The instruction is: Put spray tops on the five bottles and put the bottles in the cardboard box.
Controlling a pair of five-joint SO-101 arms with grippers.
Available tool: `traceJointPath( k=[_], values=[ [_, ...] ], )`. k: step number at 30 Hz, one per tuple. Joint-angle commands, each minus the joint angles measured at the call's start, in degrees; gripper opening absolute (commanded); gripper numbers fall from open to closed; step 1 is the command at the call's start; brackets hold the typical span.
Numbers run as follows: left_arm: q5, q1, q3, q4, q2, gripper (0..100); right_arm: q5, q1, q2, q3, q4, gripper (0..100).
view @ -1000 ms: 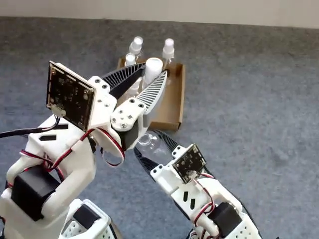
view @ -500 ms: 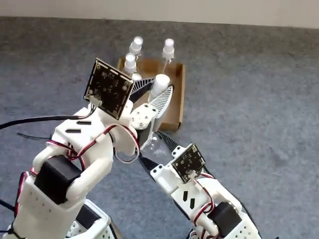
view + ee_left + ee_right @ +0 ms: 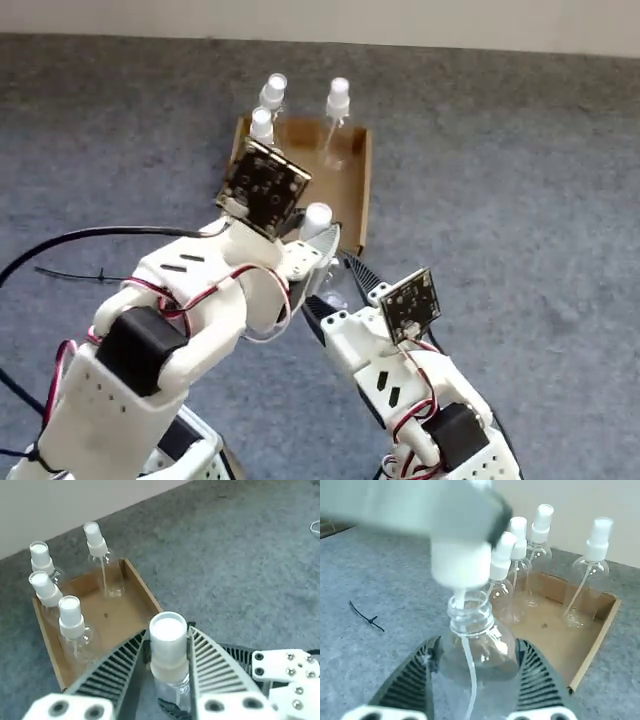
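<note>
My left gripper [image 3: 168, 641] is shut on a white spray top [image 3: 169, 645], held upright just in front of the cardboard box [image 3: 145, 587]. My right gripper [image 3: 476, 647] is shut on a clear bottle [image 3: 472, 655] directly under it. The spray top [image 3: 461, 565] sits just above the bottle's open neck, and its thin tube runs down inside. From above, the spray top [image 3: 317, 217] and the bottle [image 3: 330, 290] show between the two arms. Several capped bottles [image 3: 70, 625] stand in the box [image 3: 362, 190].
Grey carpet covers the floor and a pale wall runs along the back. A black cable tie [image 3: 365, 617] lies on the carpet beside the bottle. A black cable [image 3: 60, 250] trails from the left arm. Open carpet lies to the right of the box.
My left arm has come down and forward from over the box, bringing the spray top onto the held bottle's neck. My right gripper has shifted slightly towards the box with the bottle.
</note>
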Motion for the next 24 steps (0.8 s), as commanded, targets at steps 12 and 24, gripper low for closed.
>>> traceJointPath(
  k=[12, 24],
  values=[
    [-8.7, -0.04, -0.48, 3.96, -0.4, 20, -0.44, 1.45, -0.75, -0.84, -1.54, 0.4],
    [-8.79, -2.51, -13.41, 6.77, 0.04, 17, -0.44, 1.54, -0.75, -0.84, -1.54, 0.5]
  ],
)
